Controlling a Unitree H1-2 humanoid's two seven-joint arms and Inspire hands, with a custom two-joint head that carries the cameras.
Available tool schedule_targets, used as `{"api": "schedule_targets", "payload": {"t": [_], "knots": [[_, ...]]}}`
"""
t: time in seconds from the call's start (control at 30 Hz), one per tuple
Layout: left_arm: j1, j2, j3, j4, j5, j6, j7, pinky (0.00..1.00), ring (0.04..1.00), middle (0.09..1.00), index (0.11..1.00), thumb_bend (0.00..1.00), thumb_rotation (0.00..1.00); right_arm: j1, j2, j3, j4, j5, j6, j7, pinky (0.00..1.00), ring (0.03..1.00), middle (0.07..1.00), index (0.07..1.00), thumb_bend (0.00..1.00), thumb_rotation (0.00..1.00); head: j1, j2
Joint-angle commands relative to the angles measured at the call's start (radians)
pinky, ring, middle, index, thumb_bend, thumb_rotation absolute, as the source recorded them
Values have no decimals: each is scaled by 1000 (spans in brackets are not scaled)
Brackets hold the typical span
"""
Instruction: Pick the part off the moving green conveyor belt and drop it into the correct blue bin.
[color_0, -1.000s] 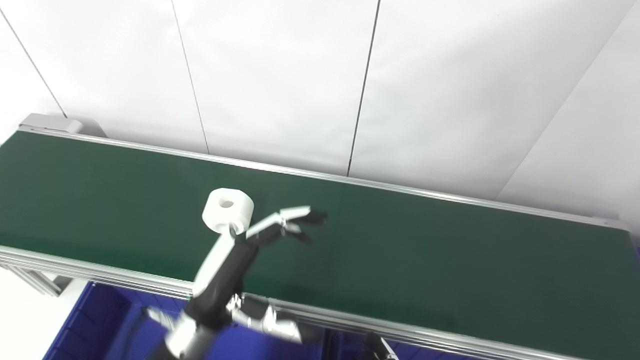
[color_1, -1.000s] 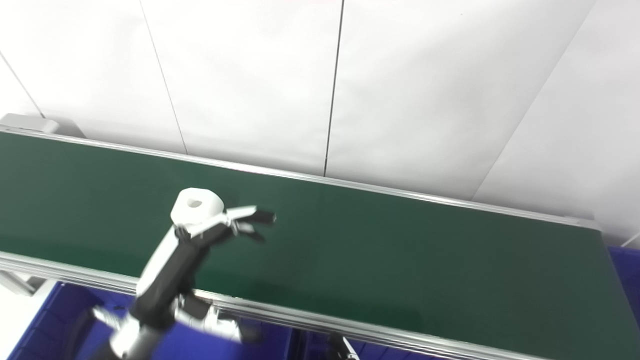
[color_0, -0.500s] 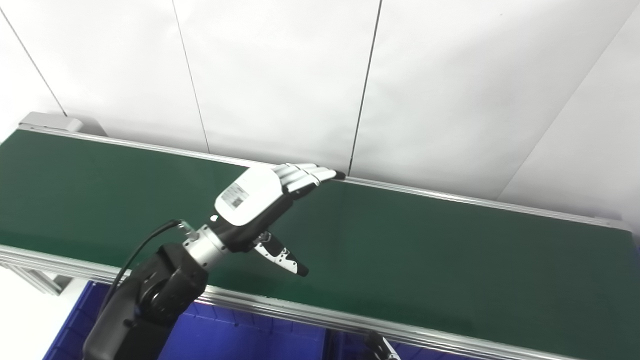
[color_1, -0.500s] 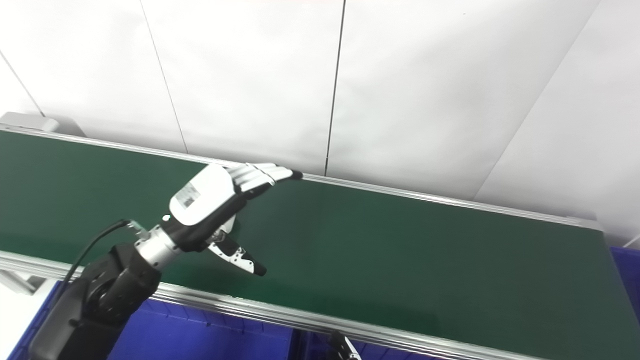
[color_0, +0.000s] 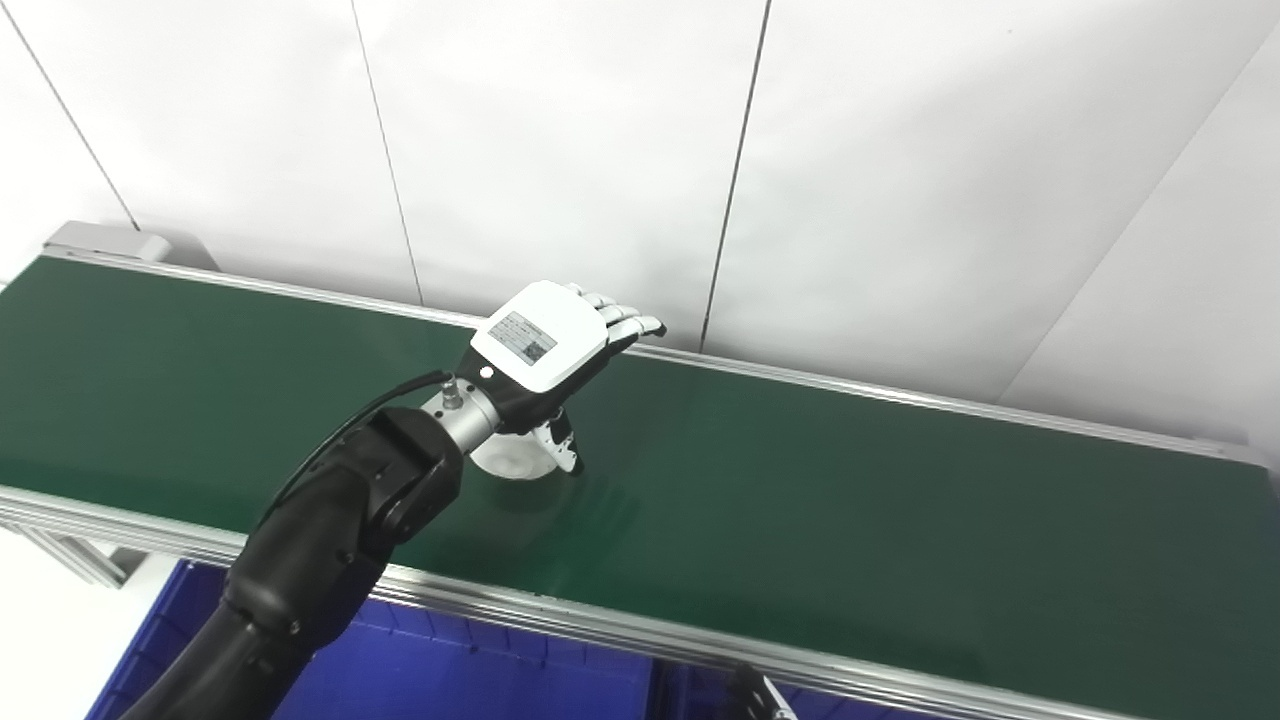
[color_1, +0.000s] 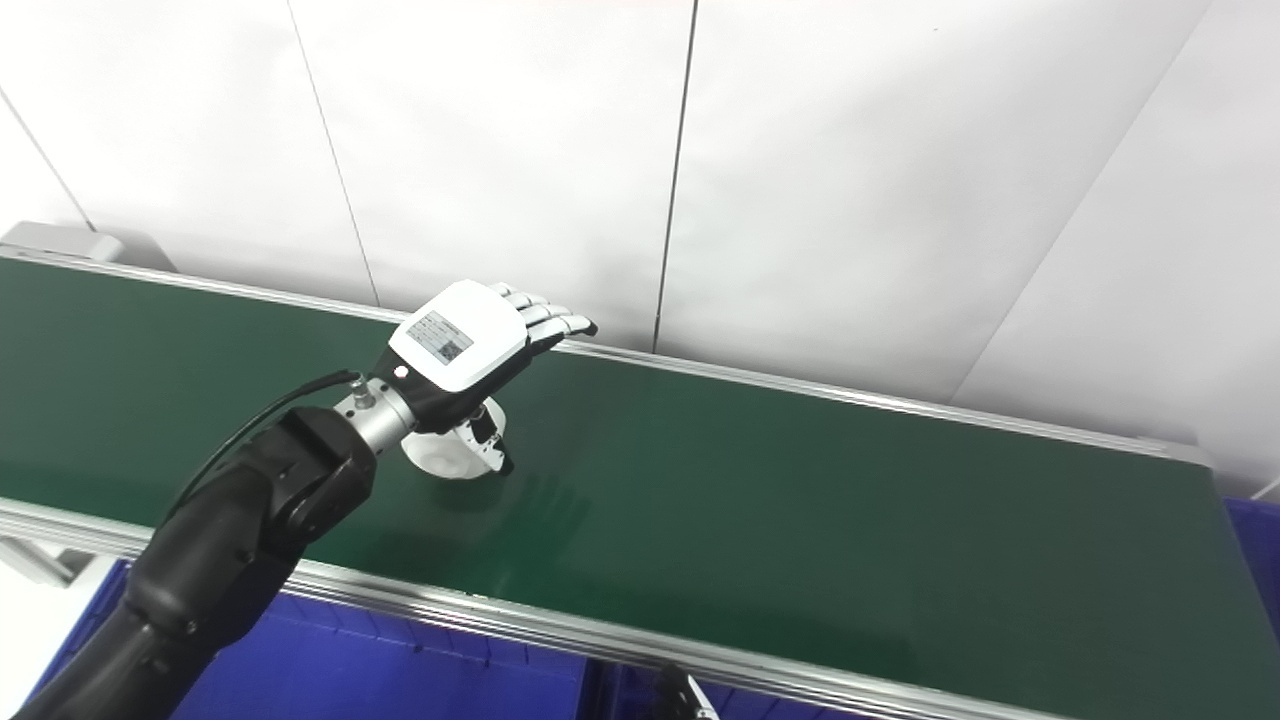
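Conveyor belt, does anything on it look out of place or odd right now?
Nothing stands out. The green belt is clean and flat, with one white part sitting on it under the left hand, whose fingers are spread above it. The blue bin below looks normal.

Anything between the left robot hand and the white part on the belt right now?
Nothing visible. The left robot hand hovers directly over the white part on the green belt, fingers spread, thumb beside the part. The hand hides most of the part; contact can't be told.
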Motion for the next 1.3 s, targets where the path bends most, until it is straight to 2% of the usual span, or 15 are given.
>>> {"api": "schedule_targets", "payload": {"t": [0.0,0.07,0.13,0.23,0.37,0.53,0.77,1.0,1.17,1.2,1.27], "knots": [[-51,24,1,8,8,31,37,759,802,831,833,1000,164,-3,7,8,-12,14,-62,18,826,888,902,925,937,976,1,1],[-58,26,-1,25,2,47,46,754,800,827,827,1000,162,-1,6,8,-15,12,-62,19,819,884,900,924,927,977,2,5],[-64,26,-3,31,1,76,15,765,809,835,834,1000,176,1,6,9,-19,11,-62,21,817,883,901,925,926,977,2,6],[-75,28,-14,28,-11,123,-86,770,824,846,847,1000,194,3,5,10,-22,12,-62,25,821,885,904,928,922,976,1,11],[-92,39,-27,8,-81,171,-271,780,849,863,859,1000,193,8,8,6,-25,15,-61,31,818,881,899,925,922,969,-3,14],[-112,46,-48,10,-109,223,-400,743,834,861,840,1000,264,14,11,5,-33,17,-59,37,821,881,898,926,924,969,-5,20],[-121,30,-86,69,-108,256,-397,687,803,854,834,1000,310,20,14,5,-44,20,-58,45,819,883,899,927,912,965,-12,28],[-113,-16,-130,137,-124,283,-369,666,795,841,824,1000,340,29,21,7,-59,22,-45,45,836,888,902,923,912,954,-22,34],[-111,-47,-147,176,-161,290,-323,634,770,825,812,1000,310,32,27,7,-60,14,-48,42,825,885,897,920,913,954,-29,39],[-111,-54,-144,185,-178,291,-312,650,775,823,797,975,262,31,28,7,-58,11,-51,41,813,876,894,920,900,957,-29,39],[-106,-74,-126,224,-245,256,-246,639,756,797,769,935,207,29,30,7,-55,9,-54,41,809,873,894,920,898,957,-33,40]]}}
